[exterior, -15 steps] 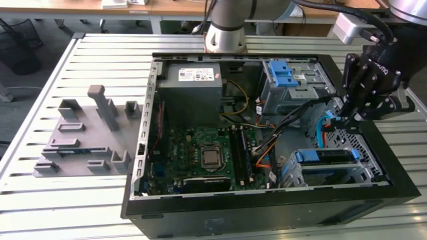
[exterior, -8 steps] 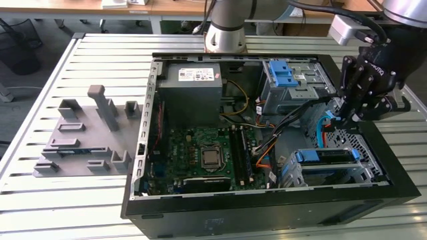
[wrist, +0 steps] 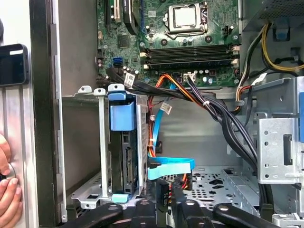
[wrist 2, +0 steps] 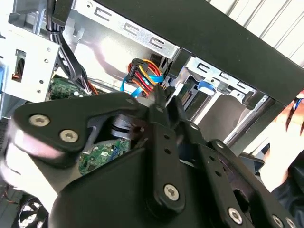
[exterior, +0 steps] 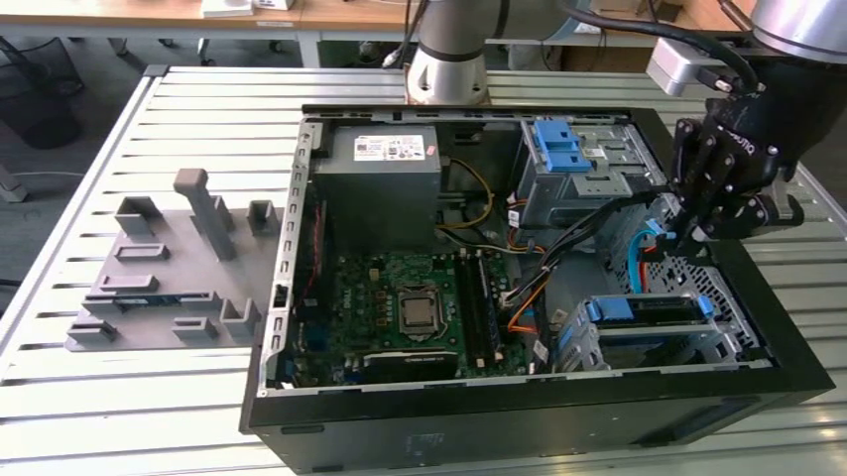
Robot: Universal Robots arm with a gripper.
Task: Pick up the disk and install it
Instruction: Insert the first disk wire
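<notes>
The disk [exterior: 645,310] stands on edge in the lower drive bay [exterior: 725,342] of the open computer case, its blue carrier frame showing. In the first wrist view the disk [wrist: 124,161] sits between the bay's metal walls, with a blue tab at its end. My gripper [exterior: 681,236] hangs just above the bay, among the cables. Its fingers [wrist: 176,194] stand close together on a black cable connector [wrist: 161,192], beside a blue flat cable [wrist: 171,166]. In the second wrist view the gripper [wrist 2: 161,100] pinches at a bundle of red, orange and blue wires [wrist 2: 142,76].
Black cable bundles [wrist: 223,123] cross the case beside the bay. An upper drive cage with a blue latch [exterior: 562,149], the power supply [exterior: 384,164] and the motherboard [exterior: 411,307] surround it. A grey fixture [exterior: 173,268] lies on the exterior view's left. A person's hand [wrist: 7,190] rests outside the case wall.
</notes>
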